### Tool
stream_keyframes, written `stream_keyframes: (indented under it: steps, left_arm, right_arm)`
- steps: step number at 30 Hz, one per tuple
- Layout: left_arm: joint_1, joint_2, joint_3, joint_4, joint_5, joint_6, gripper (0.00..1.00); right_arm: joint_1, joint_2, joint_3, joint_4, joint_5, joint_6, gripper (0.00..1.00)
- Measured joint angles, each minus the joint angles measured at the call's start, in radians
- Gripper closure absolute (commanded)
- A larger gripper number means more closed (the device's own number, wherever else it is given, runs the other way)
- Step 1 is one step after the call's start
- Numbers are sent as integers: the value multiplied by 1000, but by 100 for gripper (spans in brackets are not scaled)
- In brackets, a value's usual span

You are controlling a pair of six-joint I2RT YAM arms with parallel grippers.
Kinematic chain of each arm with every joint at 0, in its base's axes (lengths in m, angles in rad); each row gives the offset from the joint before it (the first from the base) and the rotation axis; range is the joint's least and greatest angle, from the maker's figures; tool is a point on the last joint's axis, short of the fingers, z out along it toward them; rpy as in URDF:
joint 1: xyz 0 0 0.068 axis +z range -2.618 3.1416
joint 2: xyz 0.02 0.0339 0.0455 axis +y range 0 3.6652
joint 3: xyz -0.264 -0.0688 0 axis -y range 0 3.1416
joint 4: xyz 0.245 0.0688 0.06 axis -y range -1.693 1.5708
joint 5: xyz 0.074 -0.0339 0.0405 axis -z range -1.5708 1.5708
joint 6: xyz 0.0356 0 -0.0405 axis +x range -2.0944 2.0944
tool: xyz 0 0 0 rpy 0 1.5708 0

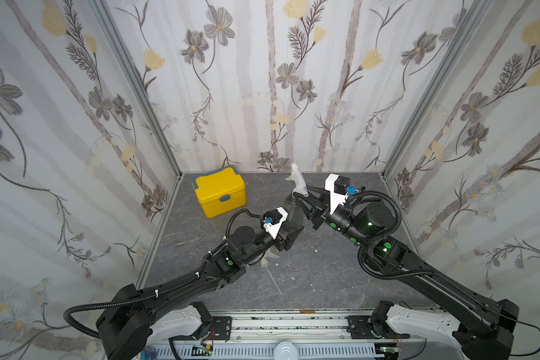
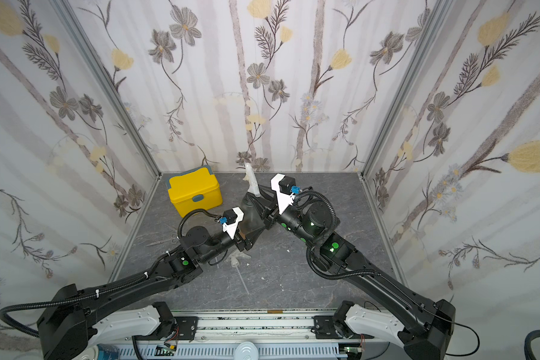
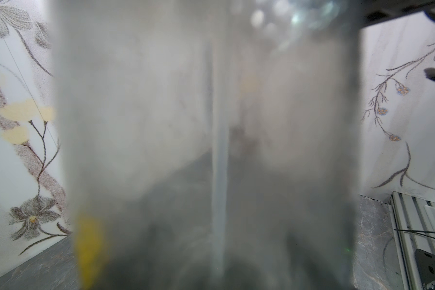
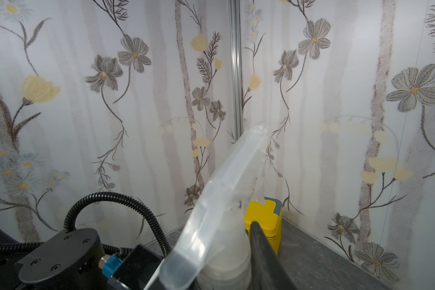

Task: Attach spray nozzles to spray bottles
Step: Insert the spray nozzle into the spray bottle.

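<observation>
Spray bottle (image 1: pixel 290 218) — smoky grey, translucent, teardrop-shaped — is held neck-up near the yellow box (image 1: pixel 220 194), its wide body clamped in the left gripper (image 1: pixel 289 238) while the right gripper (image 1: pixel 301 196) pinches the collar of the clear plastic spray nozzle (image 1: pixel 296 180) on its narrow neck. Beneath lies a dark, marbled-grey table (image 1: pixel 325 274); floral wallpaper (image 1: pixel 262 78) covers the walls behind the box.

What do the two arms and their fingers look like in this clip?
The left arm and right arm are matte black with round joints, glowing green dots and white base housings. A ribbed black cable conduit loops along each. Each wrist carries a white angular bracket with a black camera and blue plug. The fingers are black and tapered.
</observation>
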Motion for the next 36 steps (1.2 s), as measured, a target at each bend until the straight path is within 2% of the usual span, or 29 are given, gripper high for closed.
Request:
stream_keyframes:
  steps: [18,30,36]
  left_arm:
    - [0,11,8,-18,3,0,23]
    - [-2,10,8,-43,12,5,23]
    - [-2,11,8,-45,10,0,23]
  right_arm:
    - [0,45,43,-48,2,-30,68]
    - [1,-24,-53,-4,27,-37,68]
    - [1,-8,-59,24,25,-26,67]
